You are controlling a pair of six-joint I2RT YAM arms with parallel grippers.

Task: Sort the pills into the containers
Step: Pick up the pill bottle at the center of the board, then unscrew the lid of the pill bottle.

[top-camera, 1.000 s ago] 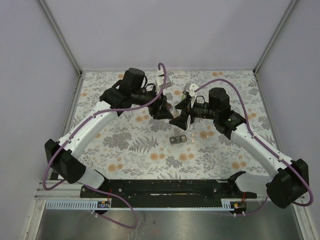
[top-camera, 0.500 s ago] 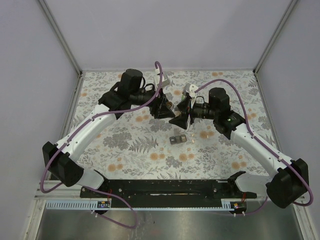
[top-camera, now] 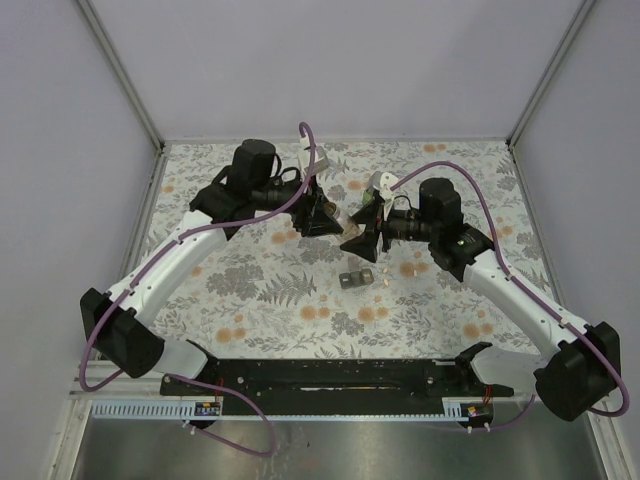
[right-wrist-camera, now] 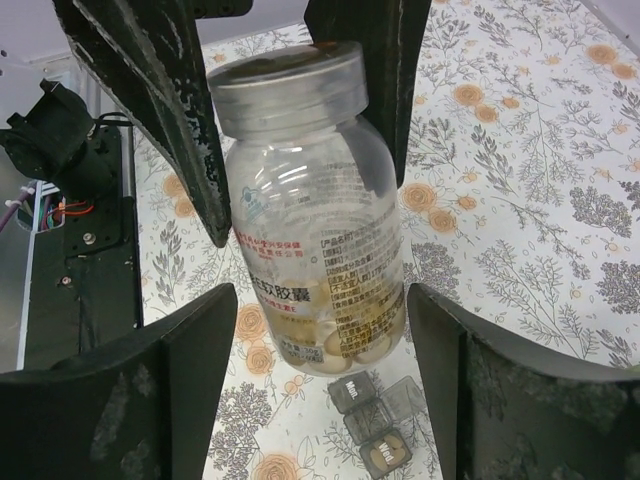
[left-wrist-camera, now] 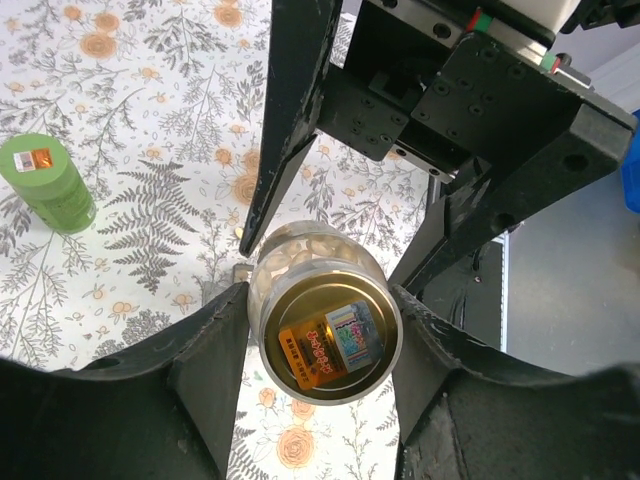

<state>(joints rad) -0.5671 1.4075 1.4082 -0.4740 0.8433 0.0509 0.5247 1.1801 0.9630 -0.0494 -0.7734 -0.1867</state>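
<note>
Bottle: clear plastic pill bottle (right-wrist-camera: 315, 200), pale pills (right-wrist-camera: 350, 345) inside, above table's (top-camera: 250, 290) middle.
Left gripper (left-wrist-camera: 322, 305): half-open, clamped on bottle.
Right gripper (right-wrist-camera: 320, 300): wider, gripping bottle's sides.
Organiser: grey compartment box (right-wrist-camera: 372, 425), tan pills (right-wrist-camera: 385, 452) in one cell.

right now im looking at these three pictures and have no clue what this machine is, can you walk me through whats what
These are two robot arms bolted at the near edge of a table with a flowery cloth. The wide picture comes from a fixed camera above and behind them. The other two come from a camera on each wrist, looking out along that arm's own two black fingers. The left gripper and the right gripper both look closed on one clear pill bottle, the left at its capped end. On the cloth sit a small pill organiser and a green bottle.
</note>
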